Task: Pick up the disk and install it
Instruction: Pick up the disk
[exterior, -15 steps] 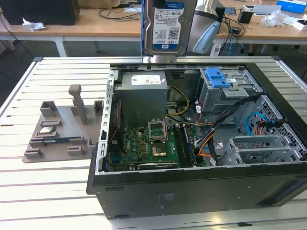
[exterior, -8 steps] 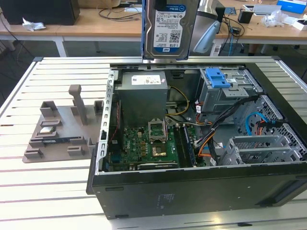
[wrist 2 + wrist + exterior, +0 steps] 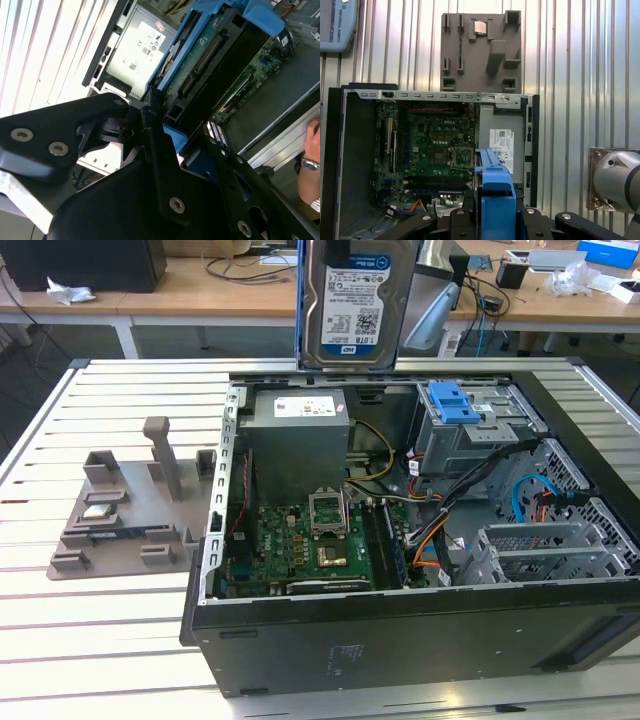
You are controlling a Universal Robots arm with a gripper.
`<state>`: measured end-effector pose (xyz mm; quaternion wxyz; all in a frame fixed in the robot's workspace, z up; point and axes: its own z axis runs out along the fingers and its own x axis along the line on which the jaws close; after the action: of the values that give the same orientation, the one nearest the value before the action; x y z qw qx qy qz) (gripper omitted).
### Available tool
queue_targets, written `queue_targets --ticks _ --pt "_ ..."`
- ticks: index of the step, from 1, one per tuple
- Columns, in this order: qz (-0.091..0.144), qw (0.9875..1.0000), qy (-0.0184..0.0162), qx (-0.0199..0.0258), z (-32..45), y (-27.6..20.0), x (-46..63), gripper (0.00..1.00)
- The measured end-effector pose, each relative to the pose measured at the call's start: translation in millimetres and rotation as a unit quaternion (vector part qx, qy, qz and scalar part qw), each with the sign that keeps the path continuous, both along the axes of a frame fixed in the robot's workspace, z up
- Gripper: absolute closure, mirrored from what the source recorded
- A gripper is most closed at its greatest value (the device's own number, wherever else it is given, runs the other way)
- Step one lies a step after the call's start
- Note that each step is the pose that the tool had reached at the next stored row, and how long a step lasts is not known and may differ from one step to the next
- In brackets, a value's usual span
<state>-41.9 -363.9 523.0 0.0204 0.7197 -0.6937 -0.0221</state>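
Slatted table [image 3: 110,640], open PC case [image 3: 400,635]: we see gripper [image 3: 495,215] seemingly clamped on disk [image 3: 350,300], long axis vert., above case's far edge.

1. The slatted table [image 3: 100,640] and the open computer case [image 3: 400,640] are seen in the exterior view from a raised point beside them, at middle distance.
2. In the first wrist view the case is looked down on from well above.
3. In the second wrist view the disk [image 3: 215,40] is seen very near, at a slant.
4. The power supply box [image 3: 298,435] is shared by all three views.
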Motion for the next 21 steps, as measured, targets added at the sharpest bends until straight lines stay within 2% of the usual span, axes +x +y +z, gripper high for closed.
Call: queue_targets --ticks 13,21 --pt "0.000 1.0000 0.0000 0.0000 -0.3 -20.9 3.4 0.63" --pt "0.000 1.0000 0.0000 0.0000 -0.3 -29.6 4.9 0.63"
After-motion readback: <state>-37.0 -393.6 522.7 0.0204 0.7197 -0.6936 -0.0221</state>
